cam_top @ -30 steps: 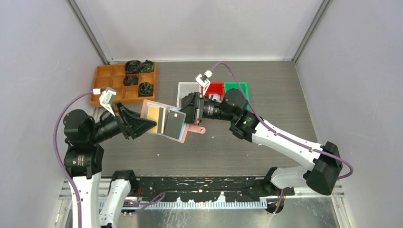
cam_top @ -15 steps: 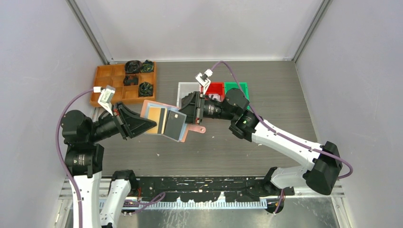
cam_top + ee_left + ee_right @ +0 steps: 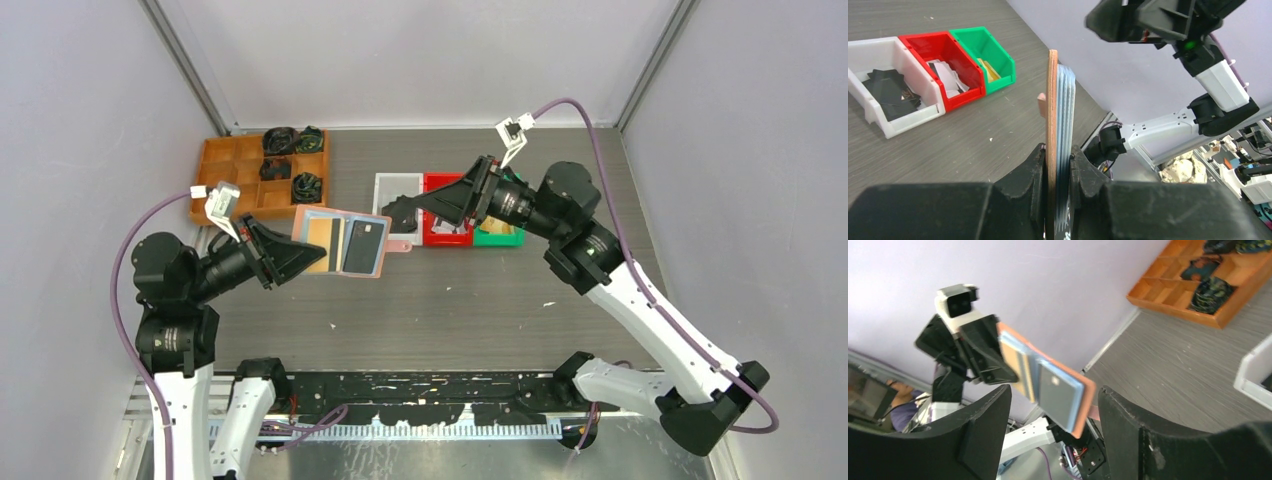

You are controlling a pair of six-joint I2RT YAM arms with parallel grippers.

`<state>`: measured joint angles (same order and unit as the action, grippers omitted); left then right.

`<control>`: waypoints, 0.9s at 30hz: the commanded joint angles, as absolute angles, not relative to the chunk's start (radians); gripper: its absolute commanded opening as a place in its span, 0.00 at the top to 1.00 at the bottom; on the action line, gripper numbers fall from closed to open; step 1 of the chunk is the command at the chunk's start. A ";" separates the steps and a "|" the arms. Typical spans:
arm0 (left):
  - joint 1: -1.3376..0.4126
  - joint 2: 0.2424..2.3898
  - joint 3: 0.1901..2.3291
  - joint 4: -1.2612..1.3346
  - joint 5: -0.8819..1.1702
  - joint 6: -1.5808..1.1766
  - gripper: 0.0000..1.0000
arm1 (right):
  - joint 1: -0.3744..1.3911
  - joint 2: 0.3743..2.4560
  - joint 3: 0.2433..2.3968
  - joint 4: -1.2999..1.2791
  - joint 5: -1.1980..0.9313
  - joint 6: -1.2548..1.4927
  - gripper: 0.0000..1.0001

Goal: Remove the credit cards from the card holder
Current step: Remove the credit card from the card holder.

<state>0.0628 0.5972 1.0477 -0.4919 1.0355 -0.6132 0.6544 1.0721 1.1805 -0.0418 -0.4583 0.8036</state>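
Note:
My left gripper [image 3: 316,256] is shut on the near end of the card holder [image 3: 340,243], an orange-backed sleeve with blue pockets, and holds it up in the air. A gold card [image 3: 320,235] and a dark card [image 3: 362,246] sit in its pockets. In the left wrist view the card holder [image 3: 1052,100] stands edge-on between my left gripper [image 3: 1057,150] fingers. My right gripper [image 3: 423,198] hangs open and empty just right of the holder, apart from it. In the right wrist view the card holder [image 3: 1060,390] shows beyond my right gripper [image 3: 1054,392], whose fingers are spread wide.
A white bin [image 3: 398,185], a red bin [image 3: 447,187] and a green bin [image 3: 497,182] stand in a row behind the right gripper, with cards inside. A wooden compartment tray [image 3: 225,165] with dark bundles sits at the back left.
The right gripper has drawn back from the holder's right edge toward the bins, its arm swung right. It came away empty. The holder turned slightly in the still left gripper.

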 commanded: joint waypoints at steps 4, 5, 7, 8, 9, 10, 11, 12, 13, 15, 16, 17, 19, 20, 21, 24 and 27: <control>0.063 0.580 1.038 -0.441 0.988 -0.609 1.00 | 0.730 1.083 1.213 0.133 -0.564 0.901 0.35; 0.064 0.581 1.035 -0.436 0.988 -0.615 1.00 | 0.758 1.092 1.214 0.152 -0.569 0.901 0.35; 0.063 0.584 1.030 -0.425 0.988 -0.632 1.00 | 0.819 1.121 1.222 0.174 -0.577 0.898 0.37; 0.063 0.587 1.029 -0.418 0.991 -0.642 1.00 | 0.845 1.138 1.224 0.187 -0.581 0.897 0.38; 0.063 0.590 1.030 -0.409 0.998 -0.656 1.00 | 0.866 1.157 1.223 0.202 -0.586 0.900 0.39; 0.064 0.592 1.028 -0.398 1.008 -0.667 1.00 | 0.881 1.174 1.221 0.217 -0.591 0.909 0.41; 0.063 0.592 1.029 -0.386 1.017 -0.681 1.00 | 0.889 1.191 1.218 0.233 -0.595 0.920 0.42; 0.063 0.594 1.027 -0.375 1.025 -0.697 1.00 | 0.897 1.214 1.214 0.252 -0.601 0.930 0.43; 0.063 0.596 1.026 -0.362 1.033 -0.712 1.00 | 0.903 1.228 1.213 0.260 -0.607 0.936 0.44; 0.063 0.598 1.025 -0.346 1.055 -0.739 1.00 | 0.910 1.246 1.209 0.269 -0.610 0.941 0.44; 0.064 0.600 1.026 -0.338 1.067 -0.755 1.00 | 0.912 1.251 1.207 0.271 -0.611 0.939 0.44; 0.063 0.602 1.026 -0.332 1.078 -0.764 1.00 | 0.912 1.257 1.203 0.278 -0.611 0.941 0.44; 0.063 0.602 1.024 -0.319 1.096 -0.778 1.00 | 0.914 1.265 1.200 0.293 -0.615 0.946 0.44; 0.062 0.601 1.022 -0.316 1.098 -0.782 1.00 | 0.916 1.272 1.201 0.300 -0.620 0.949 0.44; 0.064 0.602 1.021 -0.313 1.100 -0.787 1.00 | 0.917 1.280 1.202 0.306 -0.623 0.952 0.44; 0.062 0.604 1.017 -0.302 1.111 -0.799 1.00 | 0.920 1.304 1.207 0.321 -0.632 0.961 0.45; 0.064 0.603 1.016 -0.297 1.115 -0.807 1.00 | 0.929 1.327 1.205 0.343 -0.634 0.972 0.48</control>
